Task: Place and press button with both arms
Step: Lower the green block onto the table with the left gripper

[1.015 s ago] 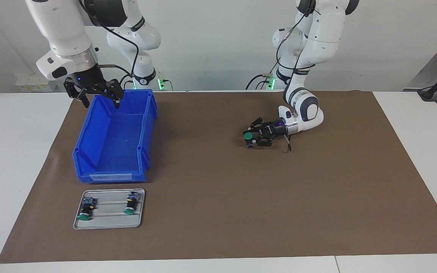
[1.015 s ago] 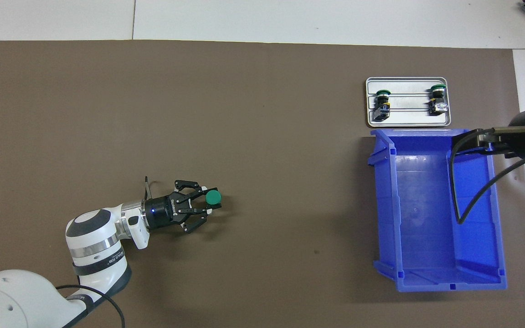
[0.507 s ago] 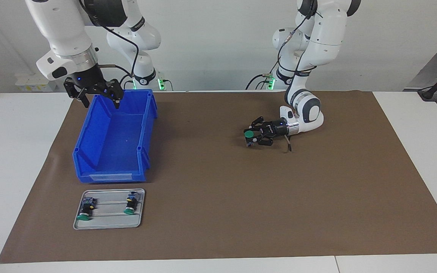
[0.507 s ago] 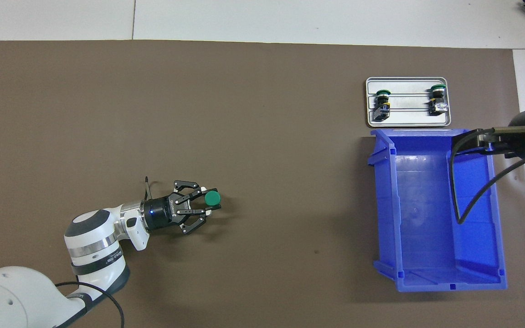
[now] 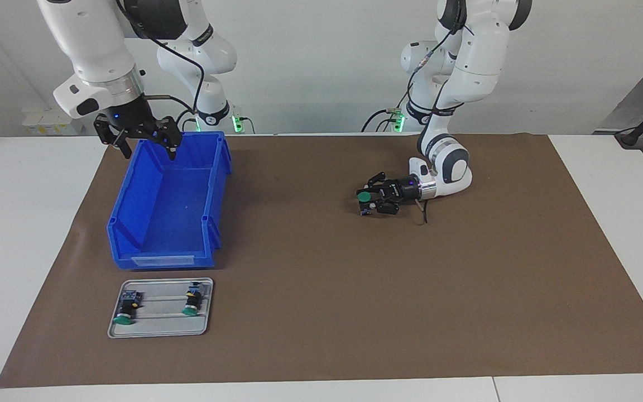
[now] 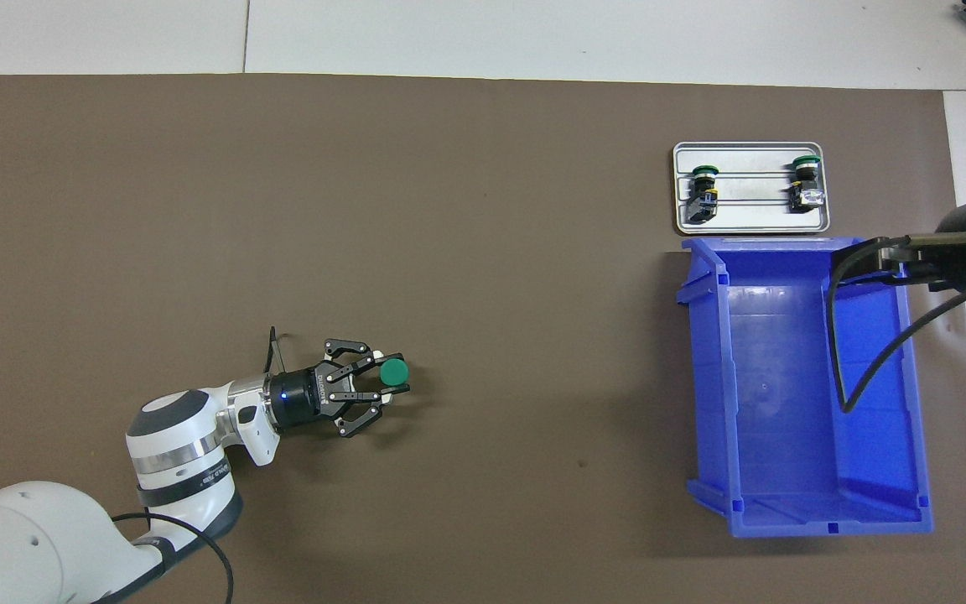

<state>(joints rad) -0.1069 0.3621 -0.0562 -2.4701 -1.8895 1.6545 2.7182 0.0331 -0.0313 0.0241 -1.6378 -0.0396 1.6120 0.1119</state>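
The button (image 5: 364, 196) stands upright with its green cap up and its base at the brown mat, near the middle of the table toward the left arm's end. My left gripper (image 5: 370, 203) lies low and level and is shut on the button's black body. In the overhead view the cap of the button (image 6: 393, 372) shows at the tip of the left gripper (image 6: 378, 387). My right gripper (image 5: 142, 144) is open and empty, raised over the end of the blue bin (image 5: 212, 184) nearest the tray. It waits there.
A grey tray (image 5: 159, 330) with two lying green-capped buttons (image 5: 124, 309) (image 5: 192, 300) sits beside the bin, farther from the robots. The bin (image 6: 705, 377) and tray (image 6: 751, 222) are at the right arm's end. The brown mat (image 5: 411, 307) covers the table.
My left gripper has shifted slightly with the button in it, and its wrist has drawn back a little. The right arm has not moved.
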